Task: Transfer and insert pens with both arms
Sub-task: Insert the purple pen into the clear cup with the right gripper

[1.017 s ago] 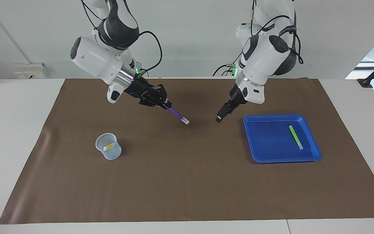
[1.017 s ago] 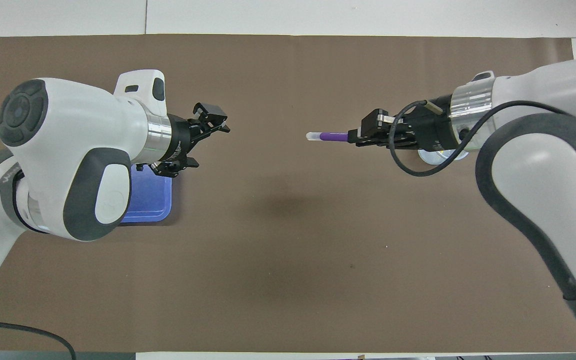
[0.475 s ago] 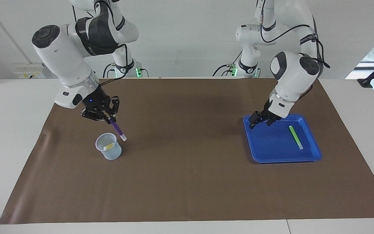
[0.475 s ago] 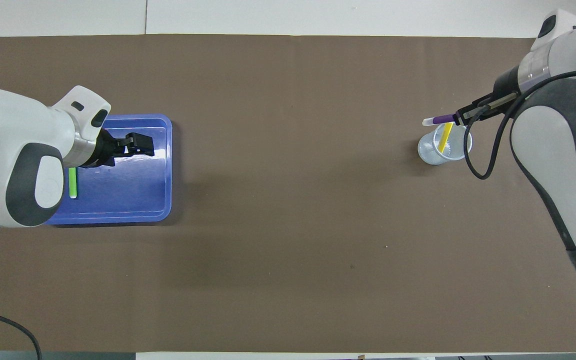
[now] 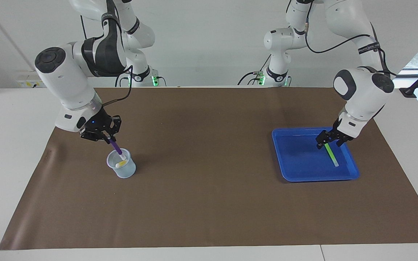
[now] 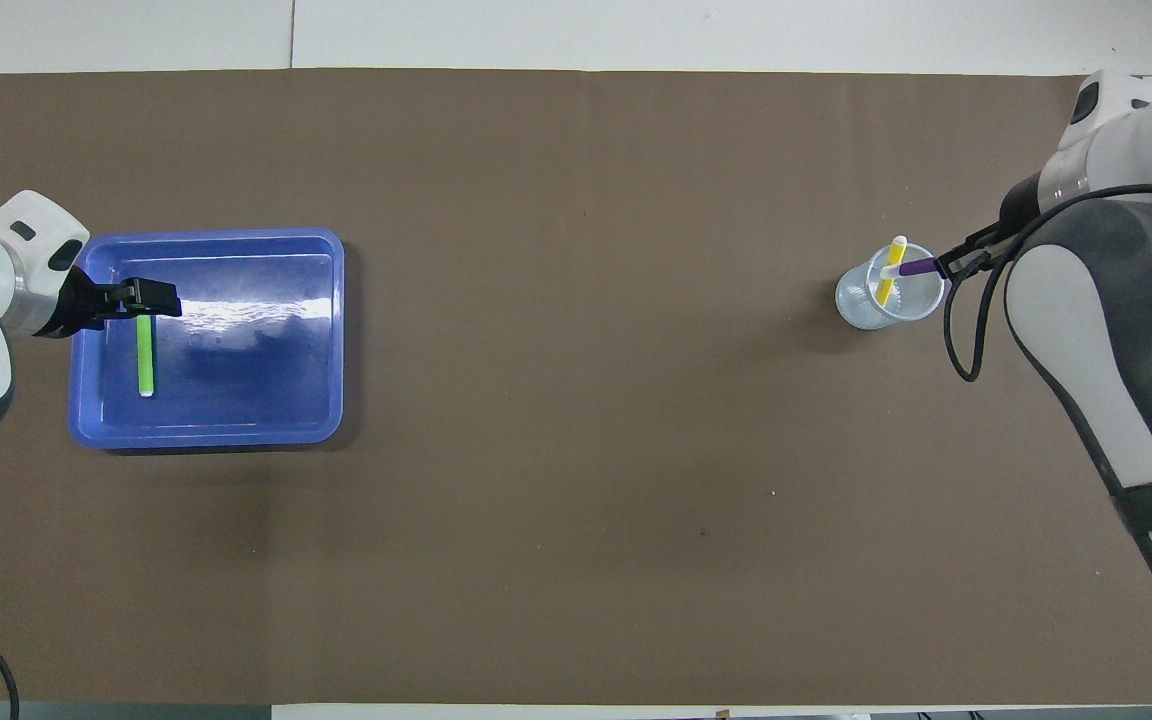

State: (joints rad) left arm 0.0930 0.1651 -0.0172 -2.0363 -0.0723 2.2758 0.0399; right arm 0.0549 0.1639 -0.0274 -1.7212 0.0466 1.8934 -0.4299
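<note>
Right gripper (image 5: 109,139) fingers clenched on the slim purple marker pen (image 5: 116,148), pale cap end dipping into the small pale-blue plastic cup (image 5: 122,168) beside the yellow marker pen (image 6: 888,275), toward the right arm's end of the worktop. Left gripper (image 5: 328,143) fingers released, spread over the green marker pen (image 5: 331,154) lying in the flat blue rectangular tray (image 5: 296,166).

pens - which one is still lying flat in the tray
The green pen: it lies flat in the blue tray. The yellow pen stands in the cup, and the purple pen is gripped.

The cup (image 5: 121,164) hides the lower end of the yellow pen (image 6: 886,281); the overhead view's edges cut both arms off.
</note>
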